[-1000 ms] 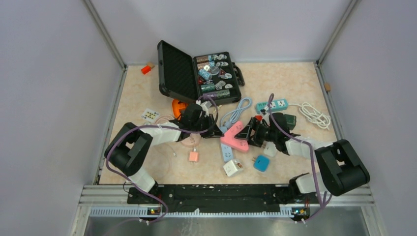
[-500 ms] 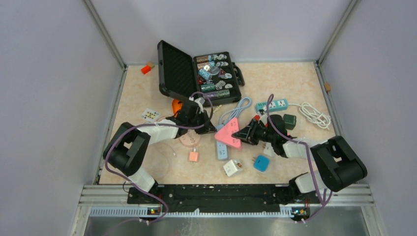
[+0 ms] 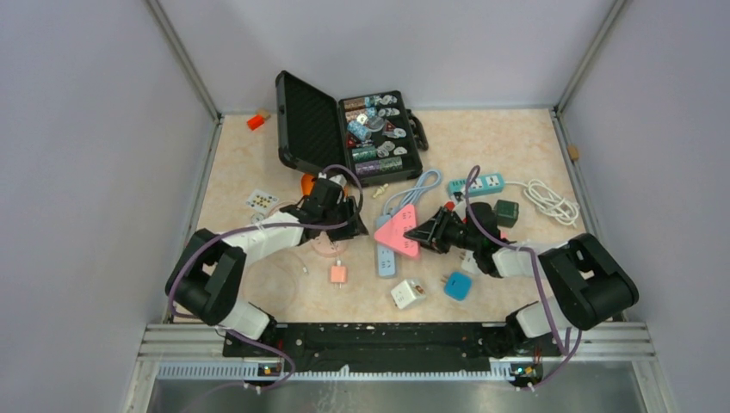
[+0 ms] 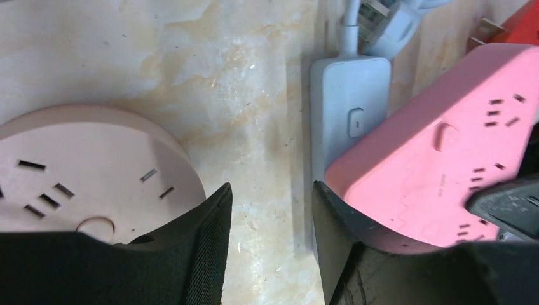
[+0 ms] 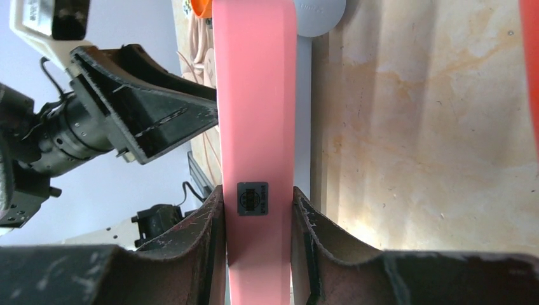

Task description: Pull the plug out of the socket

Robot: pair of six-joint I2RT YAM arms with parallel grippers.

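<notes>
My right gripper [image 3: 428,233] is shut on a pink triangular socket [image 3: 397,232] and holds it nearly flat, face up, above the table. In the right wrist view the socket [image 5: 254,95] stands clamped between my fingers [image 5: 256,203]. My left gripper [image 3: 348,218] is open and empty, just left of the pink socket and apart from it. In the left wrist view its jaws [image 4: 270,210] frame bare table, with a round pink socket [image 4: 82,171] on the left and the pink triangular socket [image 4: 438,159] on the right. No plug shows in the socket faces I see.
A pale blue power strip [image 3: 384,256] lies under the pink socket. A white adapter [image 3: 407,294], a blue adapter [image 3: 457,286] and a small pink adapter [image 3: 339,274] lie in front. An open black case [image 3: 344,129], a teal strip [image 3: 476,183] and a white cable [image 3: 551,202] lie behind.
My right gripper has closed on the pink socket. My left gripper has drawn back to the left, away from the socket.
</notes>
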